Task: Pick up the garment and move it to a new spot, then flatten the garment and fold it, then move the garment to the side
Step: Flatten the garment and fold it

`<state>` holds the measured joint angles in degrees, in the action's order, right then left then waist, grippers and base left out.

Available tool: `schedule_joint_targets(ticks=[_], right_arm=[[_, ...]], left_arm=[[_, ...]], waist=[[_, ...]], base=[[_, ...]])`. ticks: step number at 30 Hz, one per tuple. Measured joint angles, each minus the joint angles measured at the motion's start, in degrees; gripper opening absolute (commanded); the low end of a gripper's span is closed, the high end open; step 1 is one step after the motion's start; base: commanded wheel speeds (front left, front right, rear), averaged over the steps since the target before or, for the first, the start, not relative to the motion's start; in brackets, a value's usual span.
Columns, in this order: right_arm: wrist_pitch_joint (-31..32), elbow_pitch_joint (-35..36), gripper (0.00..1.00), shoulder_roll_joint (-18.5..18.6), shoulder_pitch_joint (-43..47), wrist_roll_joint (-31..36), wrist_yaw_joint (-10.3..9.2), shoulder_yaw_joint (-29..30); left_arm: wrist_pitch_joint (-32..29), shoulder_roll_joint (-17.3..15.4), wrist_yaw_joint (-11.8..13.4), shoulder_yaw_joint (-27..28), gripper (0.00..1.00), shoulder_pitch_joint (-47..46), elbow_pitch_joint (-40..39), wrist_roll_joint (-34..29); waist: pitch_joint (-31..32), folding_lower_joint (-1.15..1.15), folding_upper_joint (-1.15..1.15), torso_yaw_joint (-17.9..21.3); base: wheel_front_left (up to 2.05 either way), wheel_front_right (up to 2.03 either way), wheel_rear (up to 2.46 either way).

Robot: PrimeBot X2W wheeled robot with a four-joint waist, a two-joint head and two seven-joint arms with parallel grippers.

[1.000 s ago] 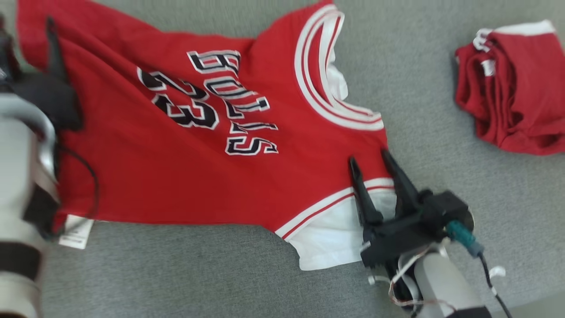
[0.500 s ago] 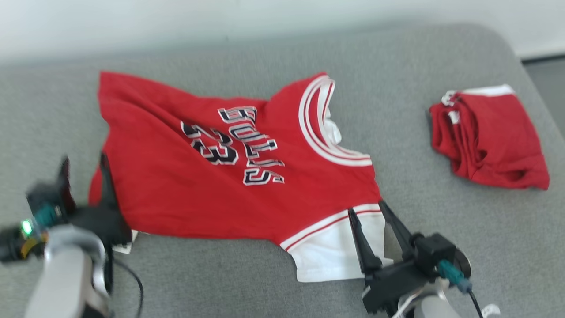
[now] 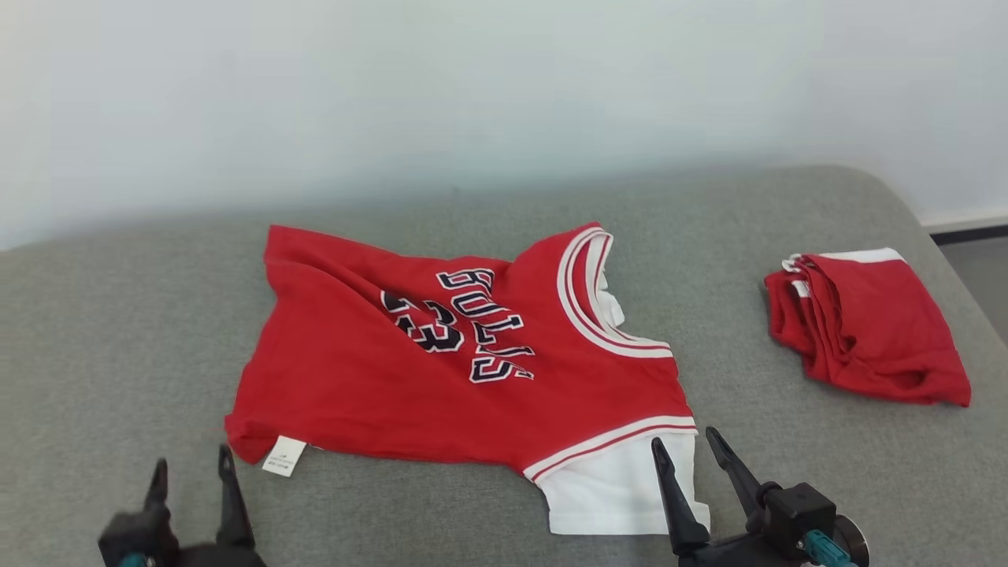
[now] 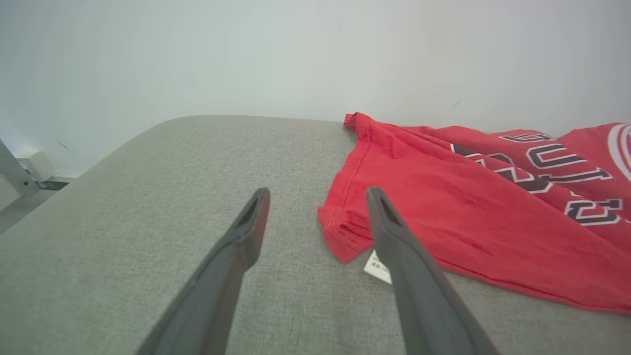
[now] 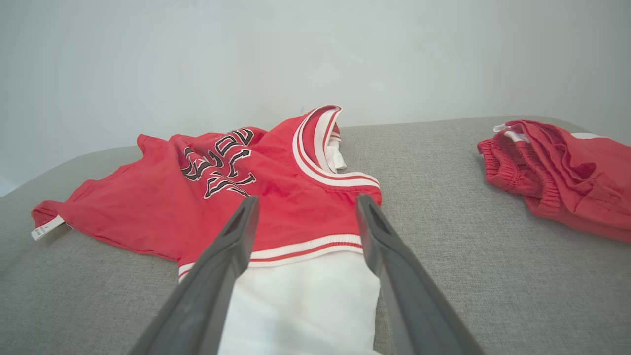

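The garment is red, with black lettering outlined in white, white-and-red stripes at its collar and a white sleeve. Right of the garment, a second cloth is red with white trim. Under the garment the cushion is plain grey.

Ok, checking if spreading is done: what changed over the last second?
The head camera pulled back, shifting the whole view. The left tool drew back from over the hem of the jersey to just off its tagged corner. Unchanged: the right tool by the white sleeve, both tools open and empty, the jersey spread on the grey cushion.
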<state>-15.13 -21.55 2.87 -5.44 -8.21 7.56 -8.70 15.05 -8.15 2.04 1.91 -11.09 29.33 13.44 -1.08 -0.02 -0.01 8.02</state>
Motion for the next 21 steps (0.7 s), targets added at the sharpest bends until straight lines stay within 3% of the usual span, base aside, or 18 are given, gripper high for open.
schedule_joint_targets(ticks=[10,21], right_arm=[[0.0,0.46,1.0,0.0,2.18,-0.03,0.0,2.07],[0.0,0.91,1.0,0.0,2.52,-0.01,0.0,2.46]], left_arm=[[0.0,3.61,-1.03,3.41,1.0,11.22,-8.77,-3.52],[0.0,4.87,-2.12,4.08,1.0,13.29,-11.78,-6.41]], waist=[[3.26,0.01,0.0,-1.82],[3.0,0.02,0.01,-1.66]], base=[[0.0,0.0,0.0],[0.0,0.0,0.0]])
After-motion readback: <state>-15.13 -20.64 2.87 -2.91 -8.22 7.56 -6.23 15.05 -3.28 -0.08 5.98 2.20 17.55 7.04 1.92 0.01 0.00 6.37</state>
